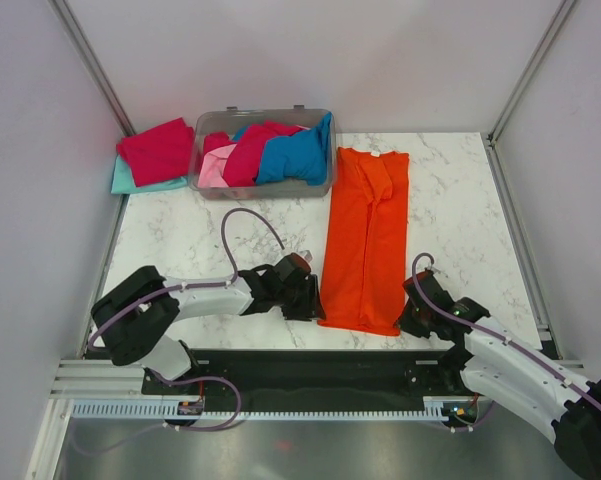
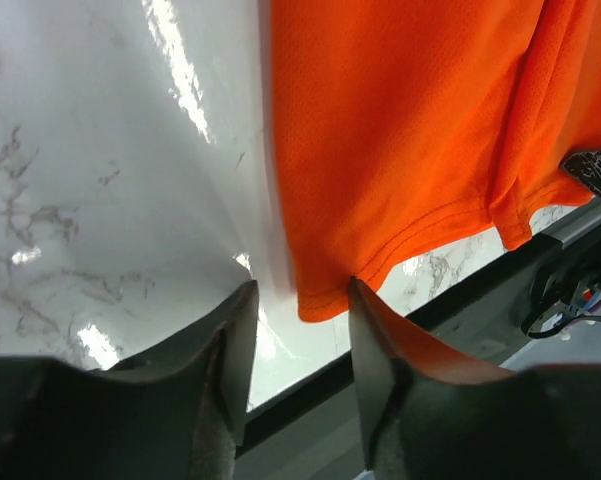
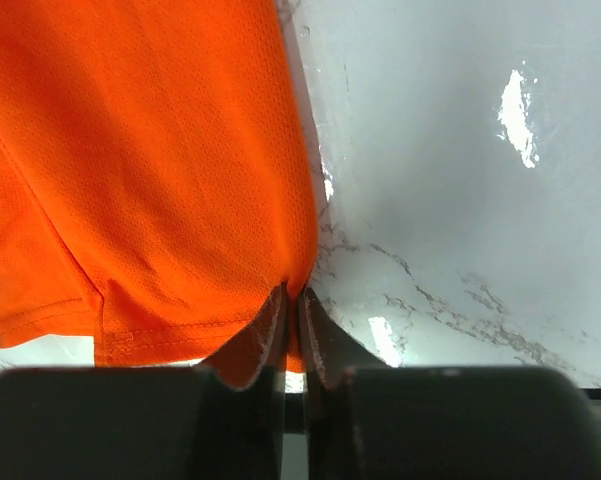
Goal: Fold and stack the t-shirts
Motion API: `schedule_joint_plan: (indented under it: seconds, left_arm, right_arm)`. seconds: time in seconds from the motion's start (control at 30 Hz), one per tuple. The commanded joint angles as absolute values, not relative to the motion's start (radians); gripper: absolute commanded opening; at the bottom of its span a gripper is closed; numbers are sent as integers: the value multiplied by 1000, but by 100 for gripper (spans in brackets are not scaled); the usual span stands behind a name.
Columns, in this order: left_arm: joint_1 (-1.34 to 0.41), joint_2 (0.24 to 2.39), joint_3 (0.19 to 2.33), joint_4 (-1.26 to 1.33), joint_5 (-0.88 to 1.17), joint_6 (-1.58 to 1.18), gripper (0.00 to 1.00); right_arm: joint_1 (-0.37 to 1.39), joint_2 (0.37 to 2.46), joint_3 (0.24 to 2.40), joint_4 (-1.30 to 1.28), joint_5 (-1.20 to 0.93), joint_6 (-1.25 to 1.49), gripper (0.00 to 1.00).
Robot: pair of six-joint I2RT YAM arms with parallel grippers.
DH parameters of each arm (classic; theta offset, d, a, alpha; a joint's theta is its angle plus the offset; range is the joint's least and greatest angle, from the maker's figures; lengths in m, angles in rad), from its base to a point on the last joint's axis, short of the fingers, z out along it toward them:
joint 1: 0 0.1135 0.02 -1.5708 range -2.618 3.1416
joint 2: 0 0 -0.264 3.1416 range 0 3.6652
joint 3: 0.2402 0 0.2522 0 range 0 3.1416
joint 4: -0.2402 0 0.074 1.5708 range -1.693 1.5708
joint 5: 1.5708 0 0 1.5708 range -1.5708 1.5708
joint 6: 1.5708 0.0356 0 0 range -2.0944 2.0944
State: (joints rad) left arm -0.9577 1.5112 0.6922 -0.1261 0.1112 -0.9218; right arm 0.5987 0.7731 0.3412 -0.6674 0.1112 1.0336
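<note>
The orange t-shirt (image 1: 365, 240) lies as a long strip right of centre, hem nearest me. My right gripper (image 3: 292, 295) pinches its near right hem corner; my left gripper (image 2: 301, 292) stands parted around the near left one. I should seat the left on every layer before lifting both corners evenly.

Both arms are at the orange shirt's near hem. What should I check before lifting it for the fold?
1. Right pincer shut on the orange t-shirt at its near hem corner: ok.
2. Left pincer shut on its hem corner: not ok; the jaws stand open with the corner between them.
3. All cloth layers caught on the right side: cannot tell.
4. Shirt lying flat in a long strip: ok.
5. Nothing lying on top of the shirt: ok.
</note>
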Motion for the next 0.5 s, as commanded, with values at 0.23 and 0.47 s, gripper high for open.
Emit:
schedule_joint_plan:
  seconds: [0.23, 0.47]
  left_arm:
    - [-959, 1568, 652, 81, 169, -907, 9]
    - [-1043, 1434, 617, 22, 152, -963, 2]
  right_arm:
    - [607, 752, 336, -661, 114, 1043, 0]
    - [626, 666, 396, -745, 72, 1052, 0]
